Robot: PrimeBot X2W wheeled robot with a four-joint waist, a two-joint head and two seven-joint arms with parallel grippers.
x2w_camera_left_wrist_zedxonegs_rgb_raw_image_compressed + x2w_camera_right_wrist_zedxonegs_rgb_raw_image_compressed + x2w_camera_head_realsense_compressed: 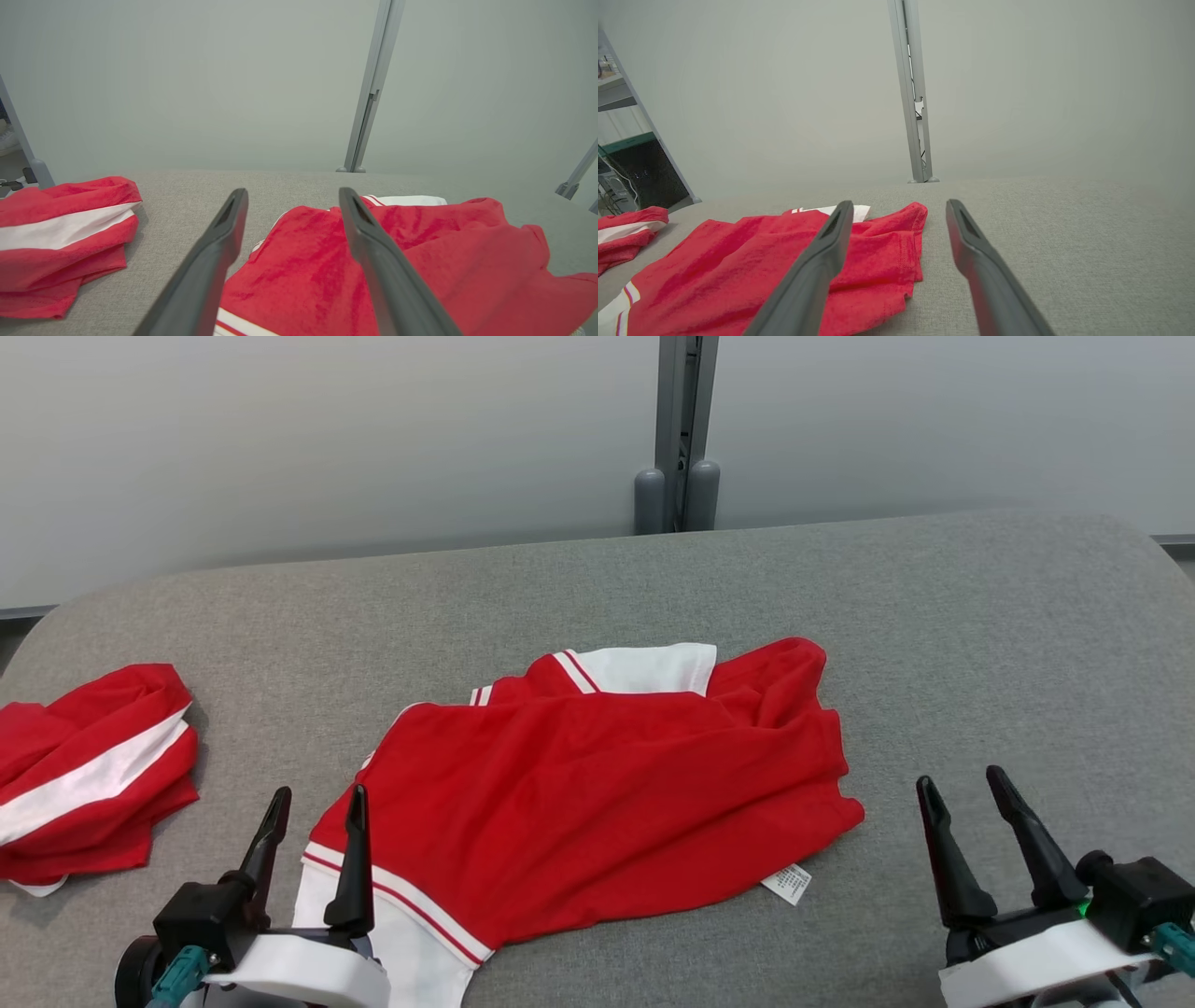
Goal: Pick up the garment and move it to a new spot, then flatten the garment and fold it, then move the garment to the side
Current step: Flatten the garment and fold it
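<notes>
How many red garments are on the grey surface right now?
2. The spread garment lies rumpled at the middle of the grey surface, its near corner by the left gripper. The bunched garment sits at the left edge. Folds could hide more.

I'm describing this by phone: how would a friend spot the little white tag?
On the grey surface, a red garment lies spread in the middle. The tag pokes from its near right edge: small and printed, unlike the broad white bands.
</notes>
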